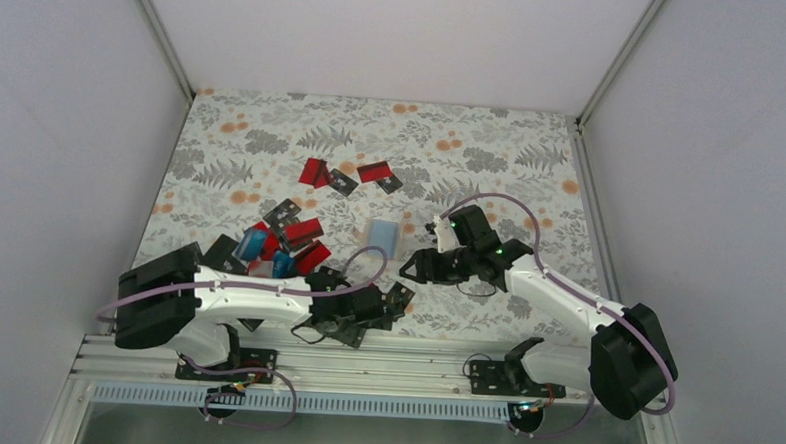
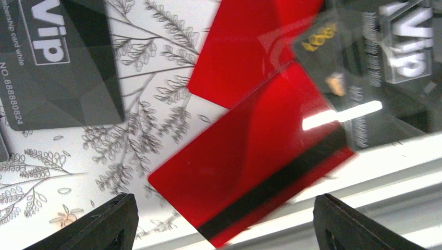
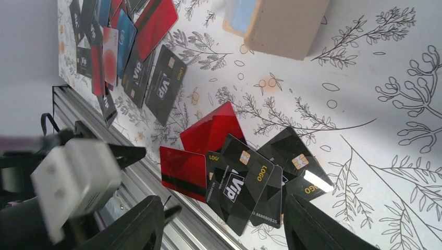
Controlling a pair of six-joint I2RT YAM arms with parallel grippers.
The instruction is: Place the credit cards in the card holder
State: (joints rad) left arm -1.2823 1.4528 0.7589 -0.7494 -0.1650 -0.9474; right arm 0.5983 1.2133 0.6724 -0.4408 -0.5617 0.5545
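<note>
— Three clusters of credit cards (image 1: 280, 243): one upper centre, a heap left of centre, a red-and-black fan at the lower edge of the bench (image 1: 493, 136), right by the metal rail (image 1: 363, 366).
— Room to move?
— Open floral surface on the right half. The card holder (image 1: 382, 237) lies centre, apart from the cards, tan outside, blue inside showing at one edge; its contents are hidden.
— End effectors?
— Left end effector (image 2: 224, 229) over the fan, right end effector (image 3: 226, 229) near it: both spread, empty.
</note>
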